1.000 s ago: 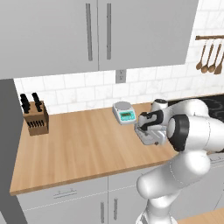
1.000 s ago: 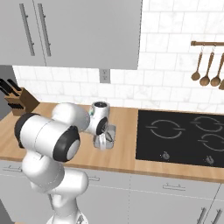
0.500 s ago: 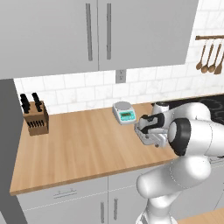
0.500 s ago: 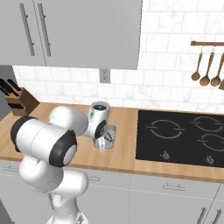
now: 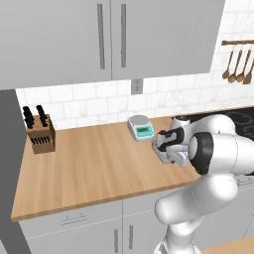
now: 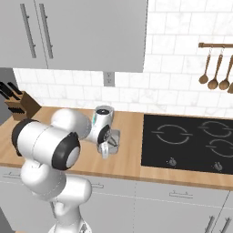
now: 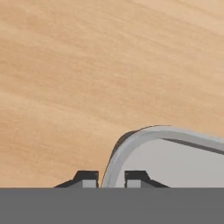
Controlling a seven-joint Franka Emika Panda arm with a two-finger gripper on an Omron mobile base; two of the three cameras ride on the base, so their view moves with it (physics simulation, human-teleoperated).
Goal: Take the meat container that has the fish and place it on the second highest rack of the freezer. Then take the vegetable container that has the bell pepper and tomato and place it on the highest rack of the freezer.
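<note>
My gripper [image 7: 111,178] is open around the raised rim of a shallow grey tray, the meat container [image 7: 175,166]. The rim's rounded corner passes between the two dark fingertips [image 7: 87,177]. No red pieces show in the part of the tray I can see. From the base, the tray [image 5: 173,158] rests on the wooden counter [image 5: 94,163], near its front right. The same tray [image 6: 113,138] sits under the hand [image 6: 103,132] beside the cooktop. The vegetable container and the freezer's racks are out of view.
A small kitchen scale [image 5: 140,127] stands at the counter's back, just behind the hand. A knife block [image 5: 39,134] sits far left. The black cooktop [image 6: 186,143] lies to the right, and wooden spoons [image 6: 214,73] hang on the wall. Grey wall cabinets [image 5: 109,34] hang above.
The hand has shifted slightly left over the counter while the tray has stayed where it was. The scale and knife block have stayed put.
</note>
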